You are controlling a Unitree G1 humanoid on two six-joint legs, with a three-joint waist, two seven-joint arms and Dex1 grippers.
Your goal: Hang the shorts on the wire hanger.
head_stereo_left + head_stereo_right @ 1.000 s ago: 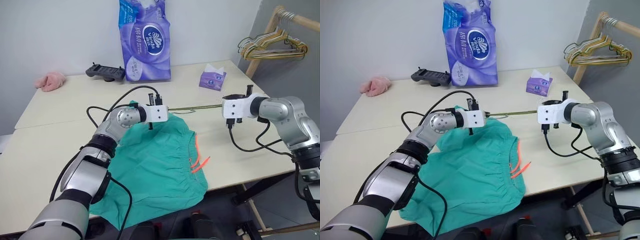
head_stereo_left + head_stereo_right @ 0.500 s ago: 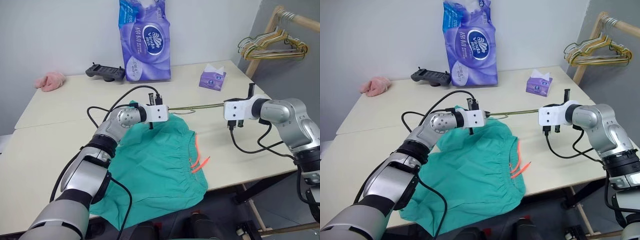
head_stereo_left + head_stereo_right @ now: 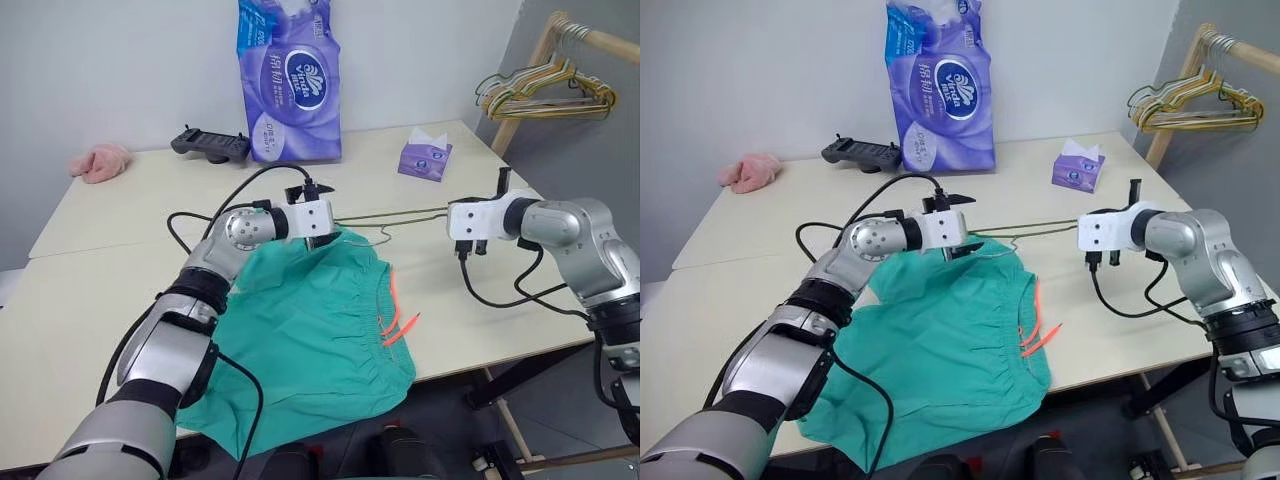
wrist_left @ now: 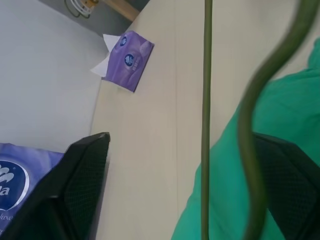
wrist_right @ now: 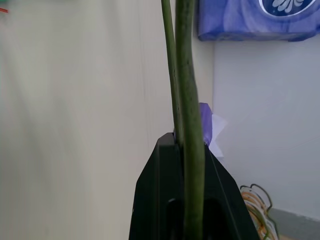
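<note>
Left eye view: my right claw pinches the hanger, its wire running toward my wide-open, empty left claw over the shorts on the counter.

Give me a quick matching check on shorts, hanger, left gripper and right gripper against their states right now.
1. shorts
2. hanger
3. left gripper
4. right gripper

a. jaws open around the wire
b. held off the table at one end
c. spread on the table, hanging over the near edge
d. jaws shut on the wire

Pairs: 1-c, 2-b, 3-a, 4-d
</note>
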